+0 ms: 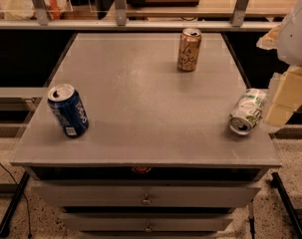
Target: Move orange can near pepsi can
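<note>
Orange can (189, 50) is standing upright on the far side of a grey table (140, 108), a little right of centre, with nothing touching it. The pepsi can (68, 111) is standing upright at the near left of the table, well apart from the orange can. A green can (247, 111) is lying on its side at the right edge, its mouth facing the near side.

My gripper (280, 106) is hanging at the right edge of the scene, just beside the green can and well apart from the orange can. It is open.

I am judging that the reach is the step in hand and that the task is barely beginning. To do it well, I should be staying clear of the green can first, since a nudge could be sending it rolling off the table. Then I should be travelling far and left, squaring up on the orange can and closing around its middle gently, because a thin, light can is tipping and denting easily.
</note>
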### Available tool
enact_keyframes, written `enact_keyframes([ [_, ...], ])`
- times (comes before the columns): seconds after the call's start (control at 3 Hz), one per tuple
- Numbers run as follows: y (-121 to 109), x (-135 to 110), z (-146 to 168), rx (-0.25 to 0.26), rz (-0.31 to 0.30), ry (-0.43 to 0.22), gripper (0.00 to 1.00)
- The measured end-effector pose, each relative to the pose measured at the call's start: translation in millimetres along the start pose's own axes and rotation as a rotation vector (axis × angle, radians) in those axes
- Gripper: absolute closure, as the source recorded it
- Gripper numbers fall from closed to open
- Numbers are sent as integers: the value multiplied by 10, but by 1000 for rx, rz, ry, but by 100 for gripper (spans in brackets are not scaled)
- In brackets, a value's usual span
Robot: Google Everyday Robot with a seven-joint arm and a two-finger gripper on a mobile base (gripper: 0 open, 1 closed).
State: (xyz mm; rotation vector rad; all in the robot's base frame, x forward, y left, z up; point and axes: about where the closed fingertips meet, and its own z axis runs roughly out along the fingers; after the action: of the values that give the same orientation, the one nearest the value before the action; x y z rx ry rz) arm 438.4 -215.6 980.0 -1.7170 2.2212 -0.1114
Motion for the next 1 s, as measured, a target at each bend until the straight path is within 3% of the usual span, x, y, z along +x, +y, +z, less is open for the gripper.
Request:
enact_keyframes([
  [0.67, -42, -20, 14, 14, 1, -10, 0],
  [1.0, -340, -47, 322, 37, 38, -41, 0],
])
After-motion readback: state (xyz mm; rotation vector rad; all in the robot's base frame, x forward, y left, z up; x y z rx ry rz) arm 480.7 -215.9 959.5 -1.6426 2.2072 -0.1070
